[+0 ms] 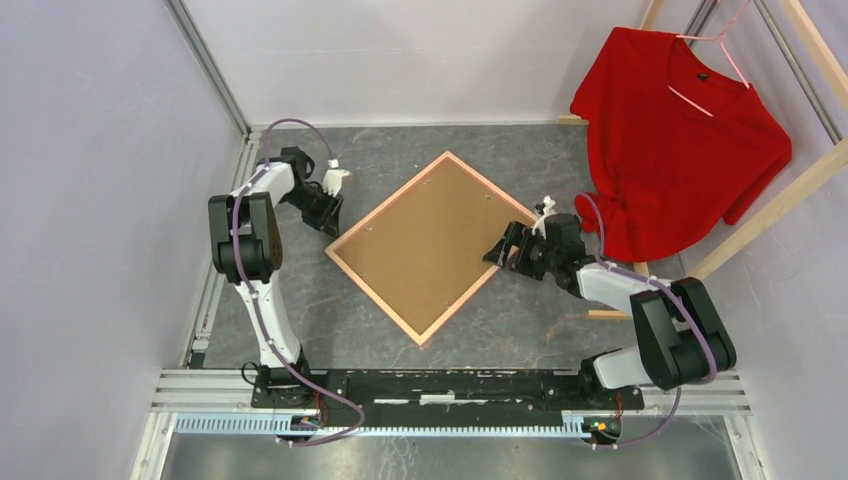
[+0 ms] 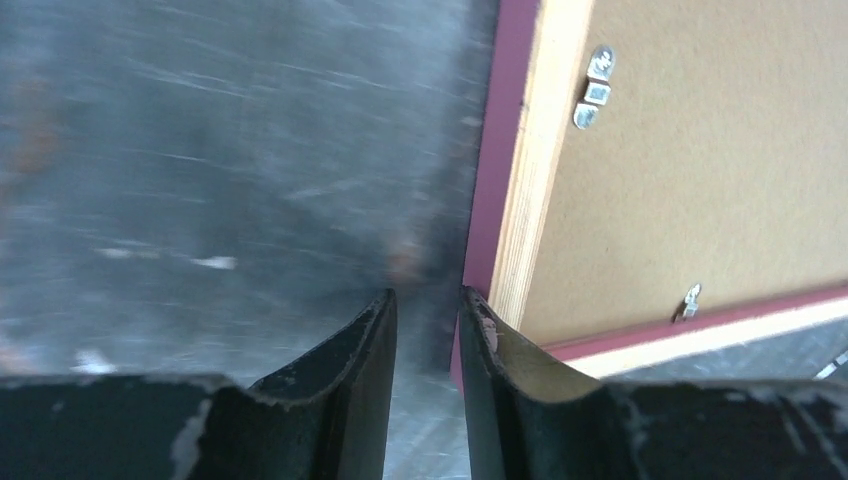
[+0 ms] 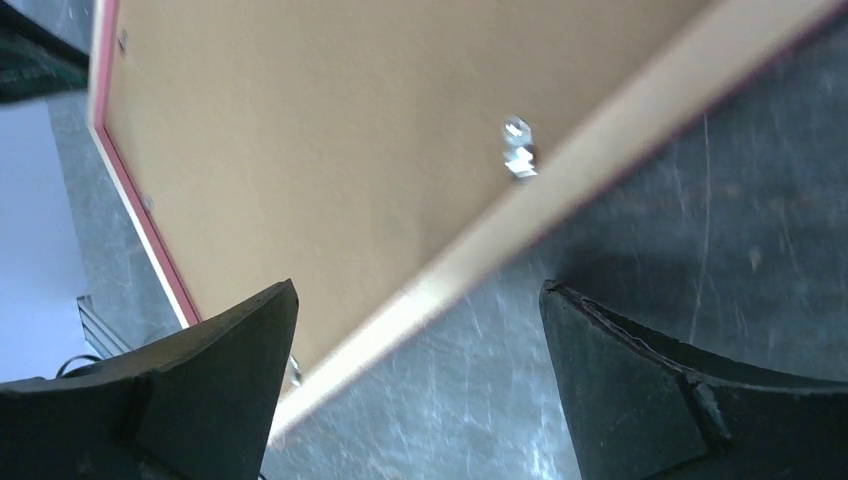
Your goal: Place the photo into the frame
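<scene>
The frame [image 1: 430,245] lies back-up, diamond-wise on the table [image 1: 520,325] — bare tabletop beside all 4 edges. The left gripper [image 2: 428,295] is at the frame's left corner, jaws a narrow slit, empty. The right gripper [image 3: 416,288] hangs over the right edge — spread wide, holding nothing.

No text, label, brand or number can be read anywhere, the frame [image 1: 428,243] back included.

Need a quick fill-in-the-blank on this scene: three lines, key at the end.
The frame lies on the table with its ___ side up.
The right hand sits at the frame's edge with its jaws wide ___.
The hanging shirt is ___.
Missing words: back; open; red.
</scene>
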Robot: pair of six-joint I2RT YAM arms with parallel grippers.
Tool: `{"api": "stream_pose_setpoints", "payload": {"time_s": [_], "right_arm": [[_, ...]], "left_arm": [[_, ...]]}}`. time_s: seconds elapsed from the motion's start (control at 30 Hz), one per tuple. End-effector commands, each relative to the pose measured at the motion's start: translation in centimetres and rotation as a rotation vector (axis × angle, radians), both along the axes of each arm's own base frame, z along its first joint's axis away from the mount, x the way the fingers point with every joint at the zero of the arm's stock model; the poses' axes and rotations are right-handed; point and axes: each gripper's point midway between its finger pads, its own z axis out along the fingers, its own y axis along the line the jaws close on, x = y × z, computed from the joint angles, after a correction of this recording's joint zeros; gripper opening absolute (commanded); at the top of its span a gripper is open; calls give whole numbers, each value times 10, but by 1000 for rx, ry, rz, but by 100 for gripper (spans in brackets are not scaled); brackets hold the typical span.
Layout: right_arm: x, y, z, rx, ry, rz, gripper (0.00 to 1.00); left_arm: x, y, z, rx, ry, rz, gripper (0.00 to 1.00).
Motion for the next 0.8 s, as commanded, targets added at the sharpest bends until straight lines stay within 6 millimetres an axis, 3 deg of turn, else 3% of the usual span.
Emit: {"api": "stream_pose_setpoints", "payload": {"time_s": [0.0,0.33,0.47,0.57,0.67,0.77], "right_arm": [[43,10,24,-2,-96,6,98],[103,13,31,-97,-113,13,98],[116,-6,41,-198,-137,-57,98],[122,-13,63,-216,-194,-92,98],[114,1,80,-158,-234,-65,98],[98,41,96,-105,-300,35,96]], "left_arm": [[-63,-27,-15,-43,124,-123,37],[-134,-67,-4,-130,183,-281,39],[-123,-56,1,-114,150,-254,41],[-108,-47,12,-146,141,-211,43],[-100,-46,27,-235,154,-175,49],[-101,-62,35,-325,169,-168,54]]}}
